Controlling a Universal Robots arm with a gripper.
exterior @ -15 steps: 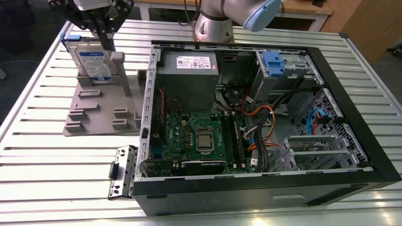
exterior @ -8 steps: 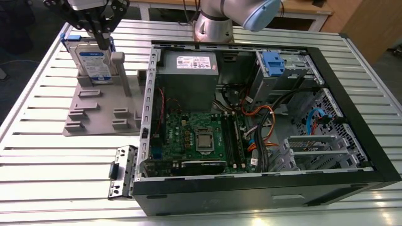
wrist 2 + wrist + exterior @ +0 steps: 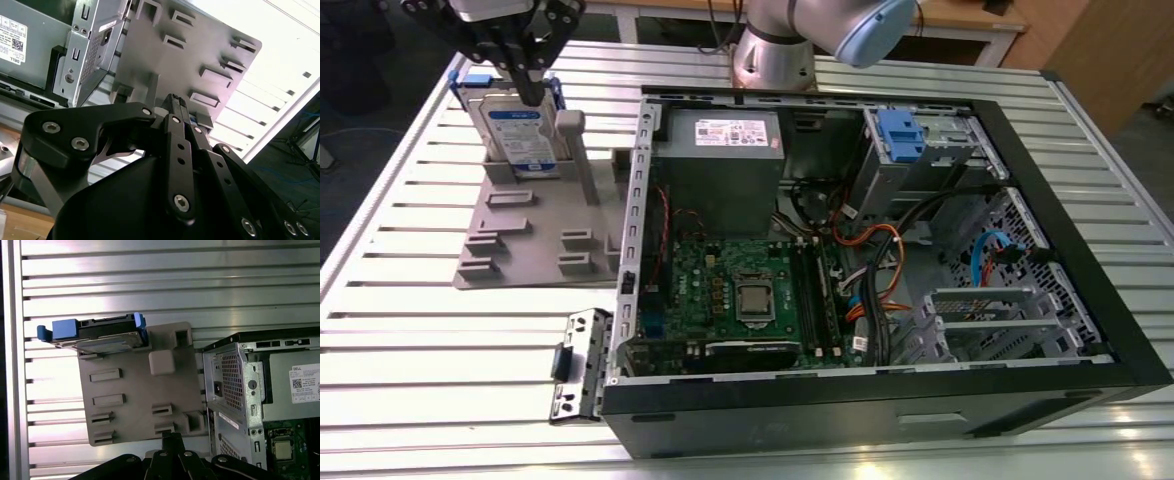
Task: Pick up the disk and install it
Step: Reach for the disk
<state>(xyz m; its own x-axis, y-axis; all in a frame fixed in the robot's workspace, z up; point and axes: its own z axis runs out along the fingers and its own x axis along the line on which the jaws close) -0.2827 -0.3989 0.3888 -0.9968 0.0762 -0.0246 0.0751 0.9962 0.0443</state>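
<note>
Gripper (image 3: 175,100) narrow, fingers pressed together (nothing between them), close above disk (image 3: 518,135); disk upright in grey holder (image 3: 135,395), near counter (image 3: 400,330) corner.

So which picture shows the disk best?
The exterior view: the disk stands upright in the grey holder, label facing the camera. The first wrist view catches it edge-on. The second wrist view looks across the holder's slots.

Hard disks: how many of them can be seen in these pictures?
1. The disk stands upright in the grey holder, to the exterior view's left of the open computer case. More may be hidden inside the case, for example in the drive cage.
</note>
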